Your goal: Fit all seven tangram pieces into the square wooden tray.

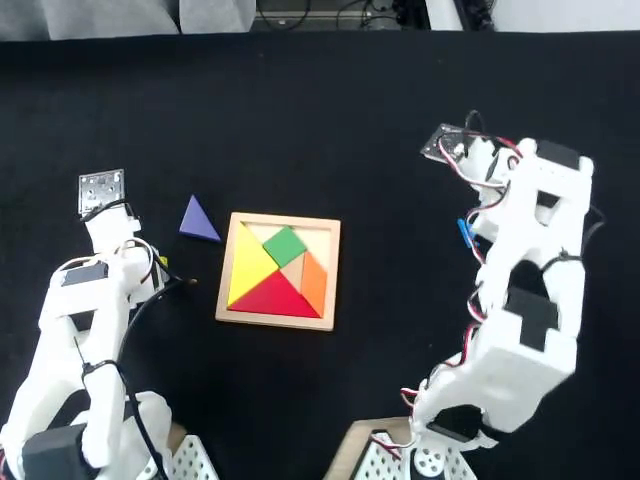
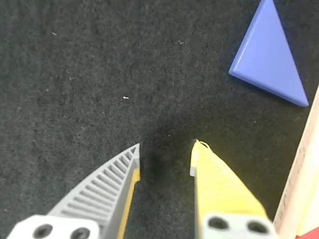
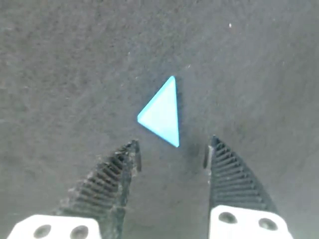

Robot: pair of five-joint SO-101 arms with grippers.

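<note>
The square wooden tray lies mid-table holding a yellow triangle, a red triangle, a green square and an orange piece. A purple-blue triangle rests on the cloth just left of the tray. My left gripper hovers open over bare cloth short of that triangle, with the tray's edge beside it. My right gripper is open above the cloth, its fingertips just short of a small light-blue triangle.
A black cloth covers the table, with open room behind the tray and between the arms. The right arm stands tall at the right, the left arm at the left. Both bases sit at the front edge.
</note>
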